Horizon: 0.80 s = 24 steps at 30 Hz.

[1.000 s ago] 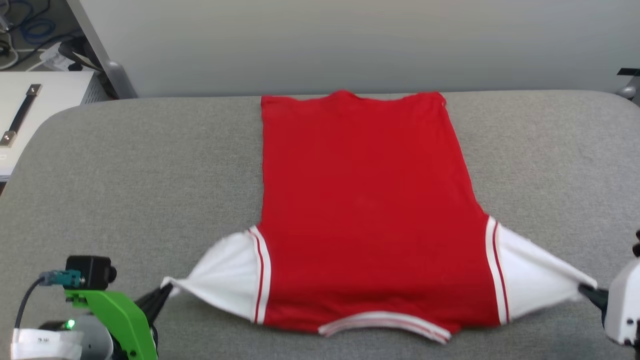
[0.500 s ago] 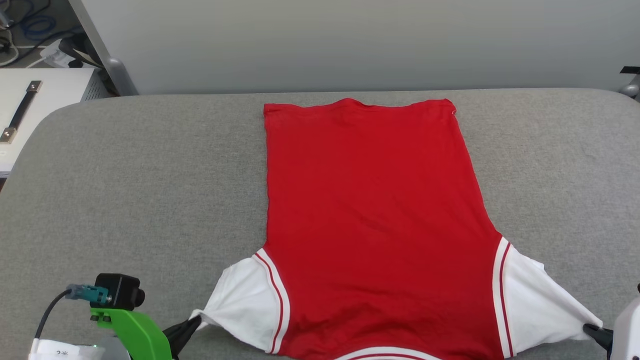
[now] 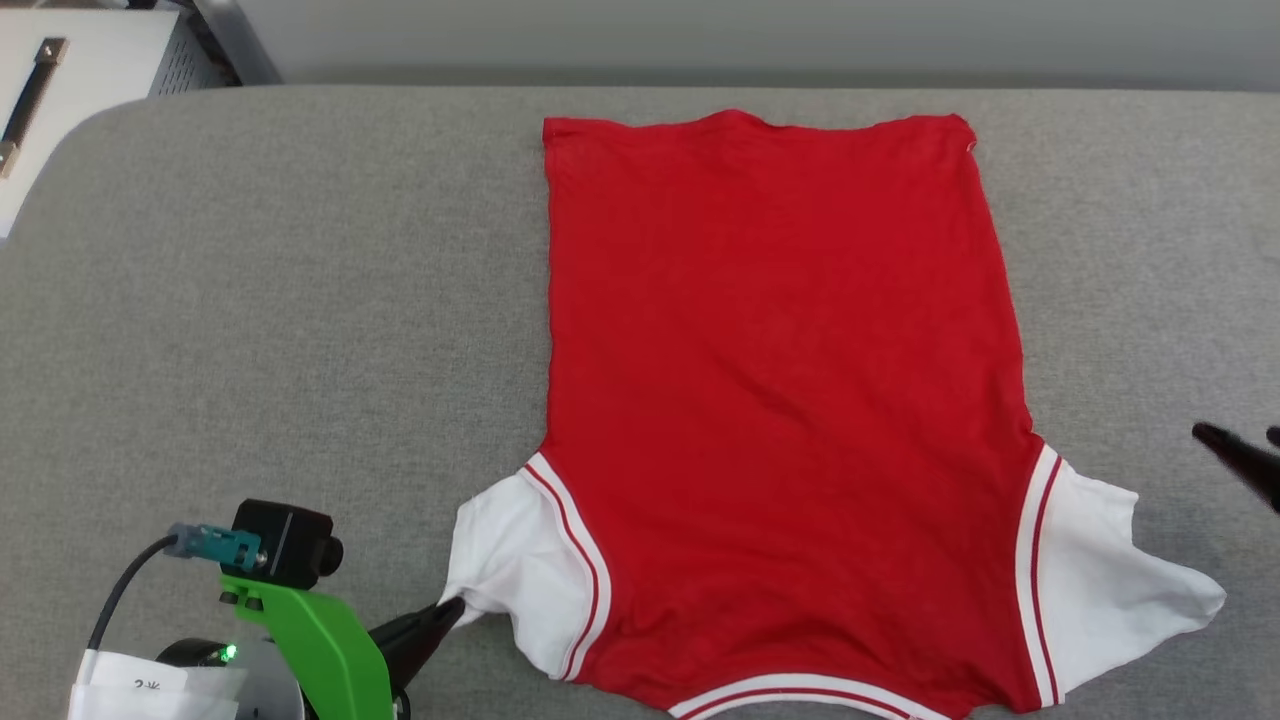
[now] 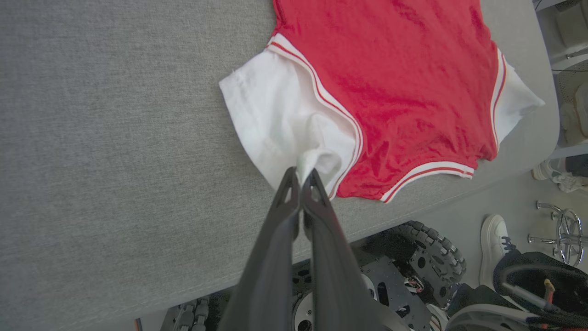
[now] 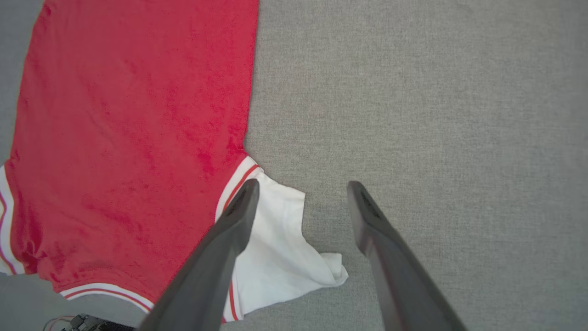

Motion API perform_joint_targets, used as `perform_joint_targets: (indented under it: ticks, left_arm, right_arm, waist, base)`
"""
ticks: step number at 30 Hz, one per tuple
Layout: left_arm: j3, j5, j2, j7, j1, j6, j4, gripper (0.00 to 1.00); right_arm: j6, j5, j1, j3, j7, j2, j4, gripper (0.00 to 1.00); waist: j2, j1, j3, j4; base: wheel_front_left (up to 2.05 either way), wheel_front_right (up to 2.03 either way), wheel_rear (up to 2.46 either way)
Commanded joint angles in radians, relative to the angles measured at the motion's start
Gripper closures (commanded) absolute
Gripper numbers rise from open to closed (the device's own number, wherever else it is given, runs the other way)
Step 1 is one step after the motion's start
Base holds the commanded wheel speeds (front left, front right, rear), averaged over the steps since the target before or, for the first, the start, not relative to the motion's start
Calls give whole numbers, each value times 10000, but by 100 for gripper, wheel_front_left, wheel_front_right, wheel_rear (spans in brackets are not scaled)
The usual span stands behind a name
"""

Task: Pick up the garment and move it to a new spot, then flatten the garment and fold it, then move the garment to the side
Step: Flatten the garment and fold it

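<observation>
Garment (image 3: 780,400): lies spread on the grey padded surface (image 3: 300,300), right of centre. Its long axis runs near to far, with the hem (image 3: 760,122) at the far end and the striped collar (image 3: 800,690) at the near edge. Upward face is plain red, no lettering showing. The body is mostly flat, with faint diagonal creases across the middle.

Sleeves: both white with red-and-white trim at the seam. The left sleeve (image 3: 510,570) is drawn to a point toward the near left. The right sleeve (image 3: 1110,560) lies slack and crumpled, its tip trailing off to the right.

Left gripper (image 4: 301,174): jaws pinched tight on the tip of the left sleeve, a fold of white cloth caught between the fingertips. The garment lies ahead of these fingers, toward the far right.

Right gripper (image 5: 303,184): jaws spread wide, holding nothing. In the head view its tips sit right of and slightly beyond the right sleeve's tip, apart from it. In its own wrist view the sleeve lies below and to the near left of the fingers. Height above the cloth: clear of it, by how much cannot tell.

Judgement: flattening step, nearly done. Each sleeve has its own arm closest, so each side suits the arm on that side. The right sleeve probably needs smoothing before any fold. A fold across the long axis would bring the collar end toward the hem.

Beyond: a white cabinet (image 3: 60,80) at the far left corner.
</observation>
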State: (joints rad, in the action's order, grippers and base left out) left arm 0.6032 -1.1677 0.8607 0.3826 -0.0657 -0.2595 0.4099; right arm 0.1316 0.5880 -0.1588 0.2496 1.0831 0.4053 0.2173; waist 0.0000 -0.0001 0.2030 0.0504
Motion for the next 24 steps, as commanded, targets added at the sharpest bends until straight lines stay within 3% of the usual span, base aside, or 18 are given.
perform_joint_targets:
  ticks: [1, 14, 24]
  left_arm:
    - [-17, 115, 134, 107, -240, -92, 194, 100]
    - [299, 1273, -11, 226, -1098, -406, 1299, 100]
    - [497, 1579, -442, 127, -1564, -225, 1579, 100]
  right_arm:
    - [-9, 75, -648, -12, 171, 46, -23, 0]
    - [-9, -671, -5841, -760, 1516, 419, -2778, 0]
    - [-9, -2062, -8848, -1386, 1004, 909, -5343, 0]
  waist:
    - [0, 1, 971, 538]
    - [0, 1, 2842, 1847]
    - [0, 1, 4020, 2678]
  base:
    - [0, 0, 0]
    - [0, 0, 0]
    - [0, 0, 0]
